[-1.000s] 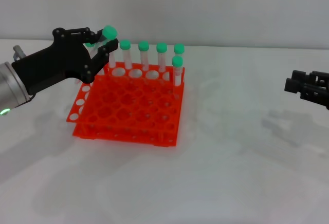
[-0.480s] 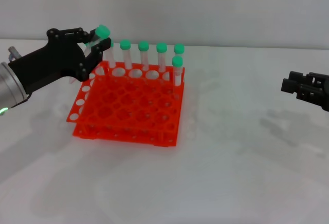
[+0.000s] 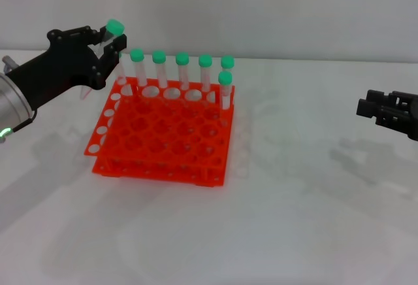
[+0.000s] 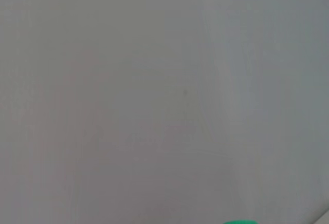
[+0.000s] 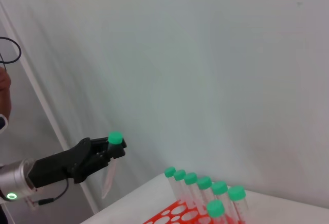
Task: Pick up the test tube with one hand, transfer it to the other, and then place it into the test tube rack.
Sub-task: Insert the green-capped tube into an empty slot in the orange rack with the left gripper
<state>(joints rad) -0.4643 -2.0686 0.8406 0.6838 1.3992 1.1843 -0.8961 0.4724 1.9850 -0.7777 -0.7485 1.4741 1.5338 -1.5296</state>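
My left gripper (image 3: pixel 111 44), on the silver-grey arm, is shut on a test tube (image 3: pixel 115 27) just under its green cap. It holds the tube tilted above and beyond the back left corner of the orange-red test tube rack (image 3: pixel 163 131). In the right wrist view the same tube (image 5: pixel 109 175) hangs from that gripper (image 5: pixel 110 149), well above the rack. A sliver of green cap (image 4: pixel 239 222) shows in the left wrist view. Several green-capped tubes (image 3: pixel 182 69) stand in the rack's back row. My right gripper (image 3: pixel 366 107) hovers far right, away from the rack.
The rack sits on a white table (image 3: pixel 294 219) with a pale wall behind it. Bare table surface lies between the rack and the right gripper. Most of the rack's front holes (image 3: pixel 153 138) hold nothing.
My left gripper has carried the test tube leftward and slightly up, from over the back row to beyond the rack's left corner. The right gripper has barely shifted.
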